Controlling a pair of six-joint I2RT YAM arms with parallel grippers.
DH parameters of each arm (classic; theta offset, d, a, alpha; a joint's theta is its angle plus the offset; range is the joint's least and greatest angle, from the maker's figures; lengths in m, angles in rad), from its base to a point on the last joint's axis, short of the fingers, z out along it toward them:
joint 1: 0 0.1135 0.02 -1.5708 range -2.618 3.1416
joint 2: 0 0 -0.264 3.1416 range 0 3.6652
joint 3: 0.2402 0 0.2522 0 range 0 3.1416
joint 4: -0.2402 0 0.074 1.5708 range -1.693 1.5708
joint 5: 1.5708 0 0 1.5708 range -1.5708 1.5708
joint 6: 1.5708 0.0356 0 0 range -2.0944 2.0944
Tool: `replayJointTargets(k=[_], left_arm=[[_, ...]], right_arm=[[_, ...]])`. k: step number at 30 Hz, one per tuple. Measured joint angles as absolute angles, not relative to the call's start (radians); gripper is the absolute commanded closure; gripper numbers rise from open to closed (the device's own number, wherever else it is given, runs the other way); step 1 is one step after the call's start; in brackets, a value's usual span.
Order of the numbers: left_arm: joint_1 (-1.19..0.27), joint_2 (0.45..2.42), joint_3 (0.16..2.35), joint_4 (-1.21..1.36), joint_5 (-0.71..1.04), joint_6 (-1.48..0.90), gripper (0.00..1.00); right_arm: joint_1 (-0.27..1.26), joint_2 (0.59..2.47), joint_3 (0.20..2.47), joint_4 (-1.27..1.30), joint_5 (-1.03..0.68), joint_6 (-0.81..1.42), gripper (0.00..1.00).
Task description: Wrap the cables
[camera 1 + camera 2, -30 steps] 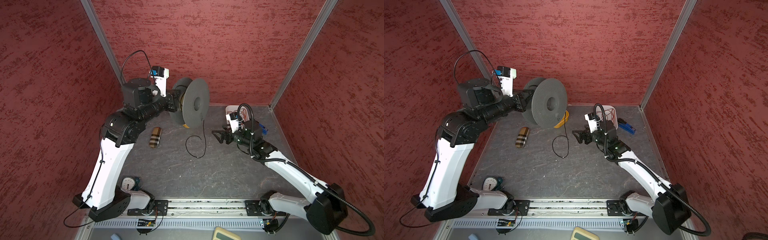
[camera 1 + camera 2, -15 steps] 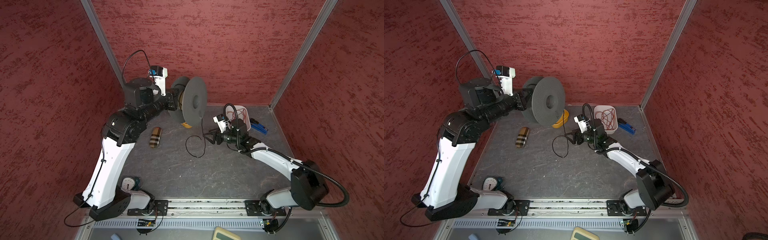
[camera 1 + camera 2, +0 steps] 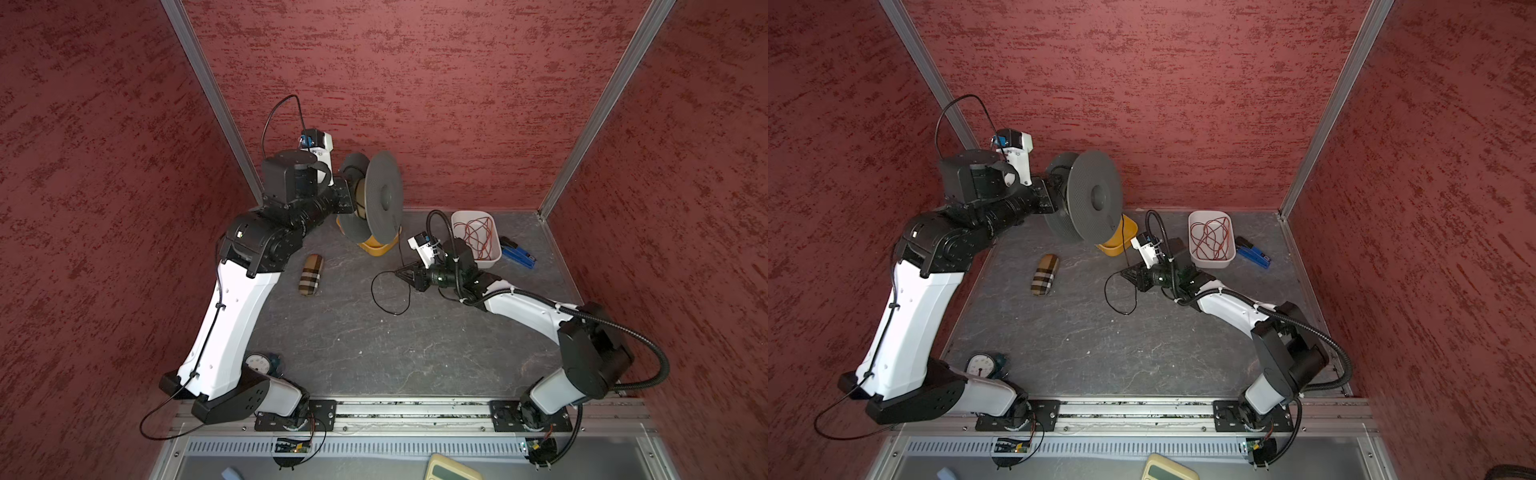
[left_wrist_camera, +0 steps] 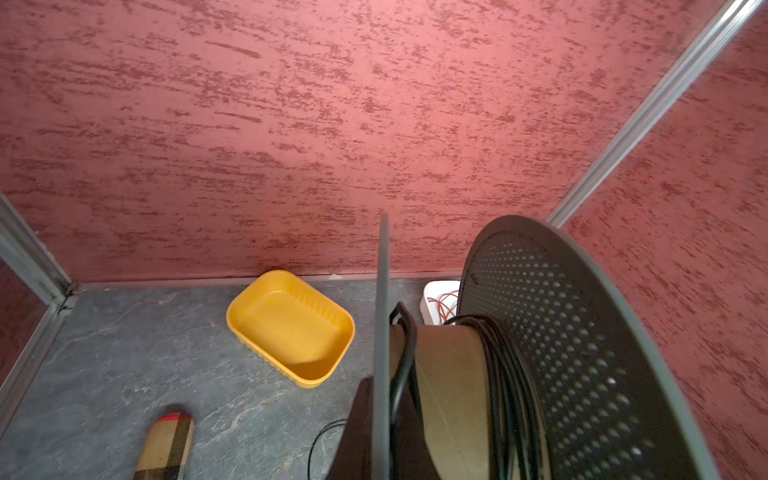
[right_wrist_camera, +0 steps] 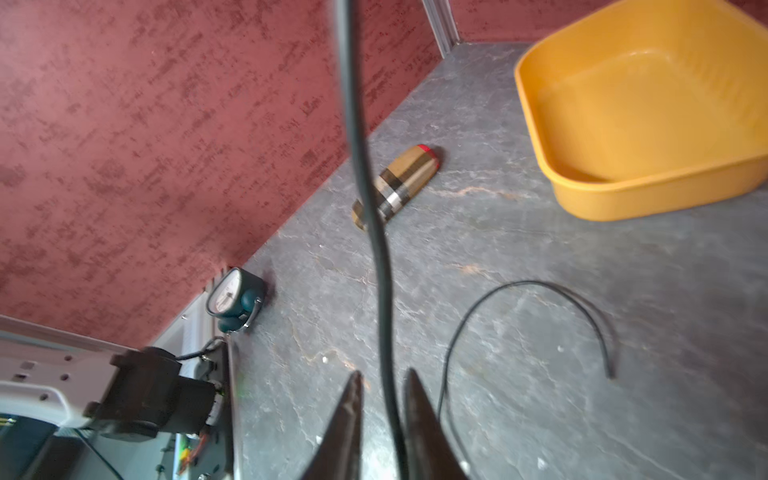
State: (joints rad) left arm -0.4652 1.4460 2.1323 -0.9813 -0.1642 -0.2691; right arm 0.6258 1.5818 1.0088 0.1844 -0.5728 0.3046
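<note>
One grey spool (image 3: 382, 195), raised at upper centre in both top views, its flange clamped in my left gripper (image 3: 347, 200). One black cable (image 5: 362, 166): several turns on the spool core, then down to my right gripper (image 5: 384, 386) at mid-frame, jaws closing on it. The free end loops on the table (image 3: 353, 353) just left of it. Two trays: one yellow (image 4: 291, 328), one white (image 3: 1210, 262) holding red wires (image 3: 476, 237). One plaid case (image 3: 311, 280), one gauge (image 5: 226, 297), one blue tool (image 3: 517, 253).
</note>
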Motion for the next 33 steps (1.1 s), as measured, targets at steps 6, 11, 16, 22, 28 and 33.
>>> replayJointTargets(k=[6,11,16,22,28,33], left_arm=[[-0.388,1.466,2.135,-1.075,-0.231,-0.391,1.0],[-0.358,1.479,2.128,-1.135,-0.271,-0.471,1.0],[-0.347,1.507,2.114,-1.177,-0.283,-0.537,1.0],[-0.345,1.572,2.099,-1.23,-0.321,-0.601,1.0],[-0.342,1.595,2.036,-1.271,-0.362,-0.641,1.0],[-0.342,1.619,2.029,-1.325,-0.416,-0.66,1.0]], right_arm=[[0.686,1.58,1.048,0.113,-0.526,0.234,1.0],[0.738,1.581,1.133,-0.018,-0.492,0.142,1.0],[0.792,1.591,1.222,-0.108,-0.491,0.068,1.0],[0.845,1.612,1.268,-0.178,-0.493,0.011,1.0],[0.883,1.612,1.309,-0.243,-0.457,-0.028,1.0],[0.913,1.597,1.358,-0.274,-0.374,-0.053,1.0]])
